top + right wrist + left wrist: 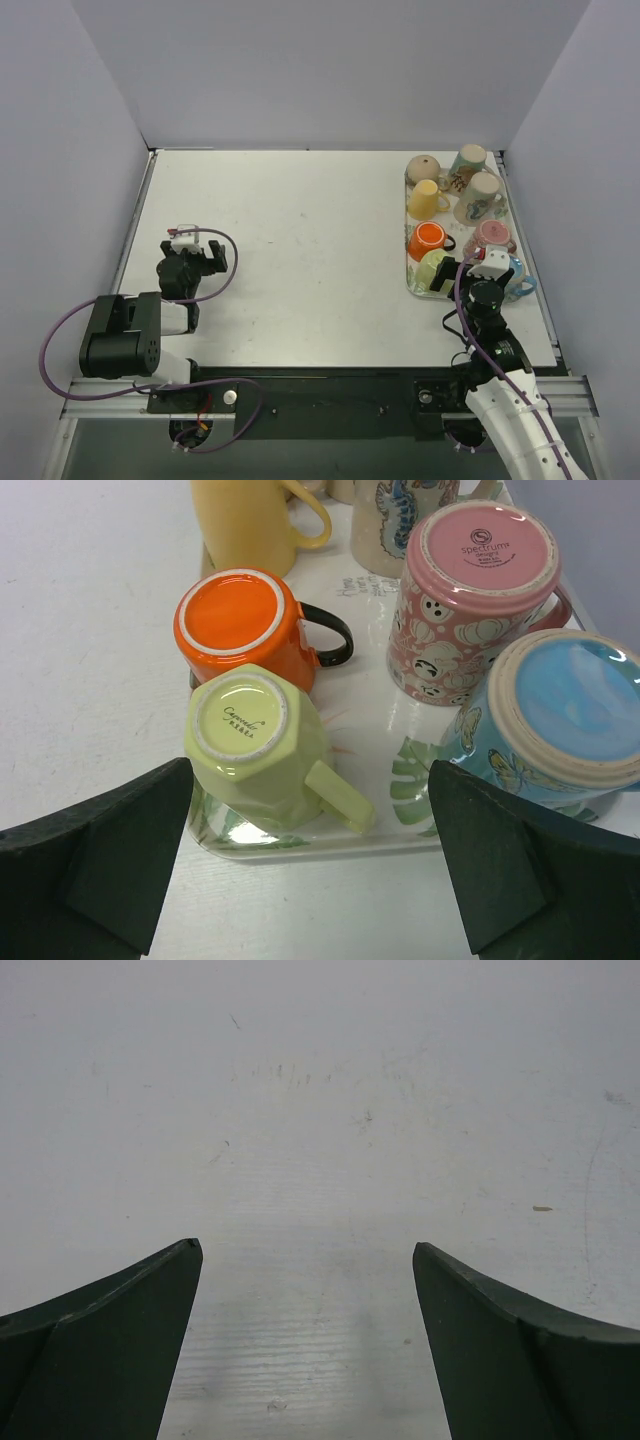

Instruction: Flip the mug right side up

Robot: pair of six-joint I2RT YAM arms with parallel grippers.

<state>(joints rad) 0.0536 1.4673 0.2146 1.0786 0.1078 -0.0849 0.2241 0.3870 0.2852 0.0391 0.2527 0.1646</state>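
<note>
Hovering right claw (310, 777): spread wide and gripping nothing, low in the right-wrist frame, just short of the near rim of the tray (300, 848).
Green mug (250, 742): it stands bottom up in the tray's lower-left corner. You look lined up on this one, though the orange mug (240, 620), pink mug (475, 590) and blue mug (560, 720) are bottom up too.
Crowding risk: the orange mug sits right behind the green mug, touching it or nearly so. A finger dropped into that gap may wedge or shove it.
Handle risk: the handle (340, 798) juts toward the lower right, at you. If you close across it, the mug may twist out of the pinch.
Edge risk: the green mug sits beside the rim. If you push it instead of pinching it, it may tip onto the tabletop (80, 630) or drag the tray.
Flip risk: the glazed walls may slip as you rotate, and a drop would land near the blue mug.
Left claw (305, 1250): spread and empty over bare tabletop at the left of the top view, well apart from the tray.
</note>
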